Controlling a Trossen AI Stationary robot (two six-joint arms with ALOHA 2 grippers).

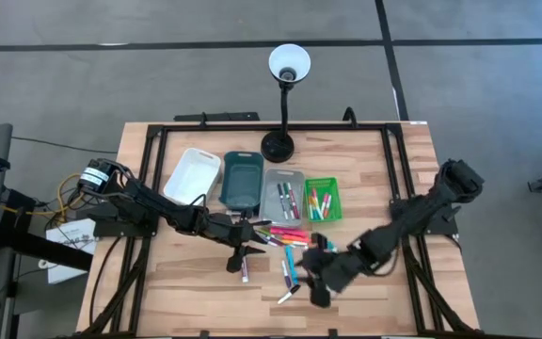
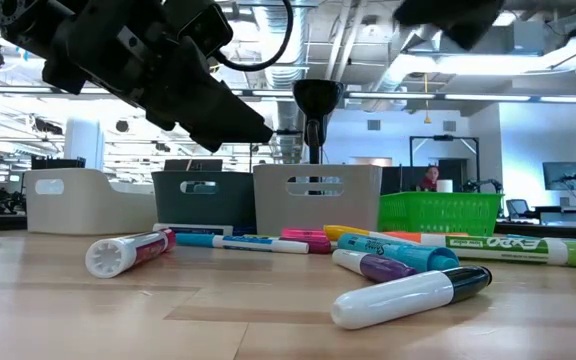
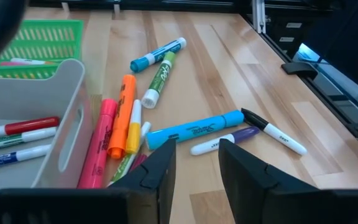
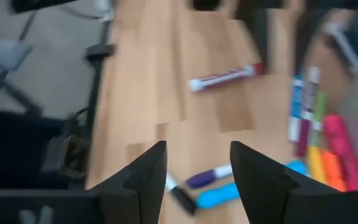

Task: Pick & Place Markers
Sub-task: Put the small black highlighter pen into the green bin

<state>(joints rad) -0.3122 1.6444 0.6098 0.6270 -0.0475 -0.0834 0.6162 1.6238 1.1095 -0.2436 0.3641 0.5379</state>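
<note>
The right pincer hangs open and empty over the front of the worktop, its two dark fingers apart with nothing between them. In its wrist view the purple marker, the black-capped marker and the fat blue marker lie just beyond the fingertips, so these are the nearest pieces. They lie flat and roughly side by side, long axes running across the finger gap rather than along it, so the wrist probably needs a turn before closing.

The left pincer hovers part-open and empty beside the pink and orange markers, with a red-capped marker lying on the wood right by it.

Loose markers lie in a scatter at centre front; others already sit in the grey tray and the green basket.

The barrels are smooth, hard plastic cylinders, likely to roll on the bare planks. The white bin and teal bin are rigid plastic with straight walls; the green basket is a lattice.
</note>
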